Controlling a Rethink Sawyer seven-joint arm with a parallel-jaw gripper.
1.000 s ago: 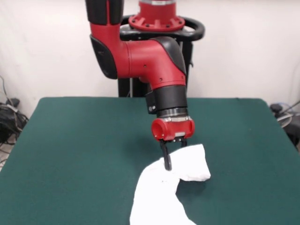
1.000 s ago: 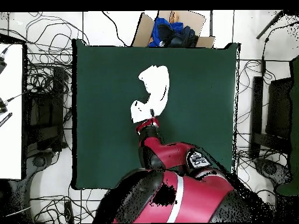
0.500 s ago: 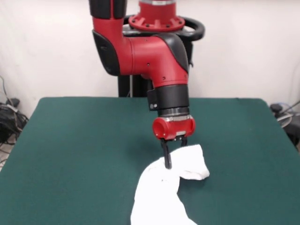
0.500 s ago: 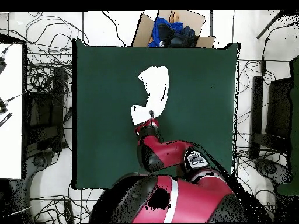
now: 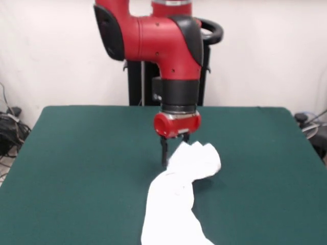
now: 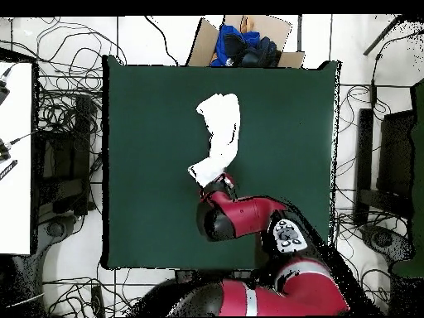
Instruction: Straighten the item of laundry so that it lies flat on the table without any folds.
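You see a table [image 5: 76, 168] topped in dark green with a matt, felt-like finish that gives no glare. On it lies the item of laundry [image 5: 173, 204], soft white cloth, plain and unglossy, creased and bunched into rolls. The arm [image 5: 163, 46] above it has smooth red shells with a glossy, plastic-like sheen and black sections with a duller shine. Beyond the table you see a cardboard box [image 6: 244, 37], brown and matt, holding blue cloth [image 6: 236, 41].

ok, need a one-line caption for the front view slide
Sawyer's gripper is at one end of a bunched white shirt on the green table.
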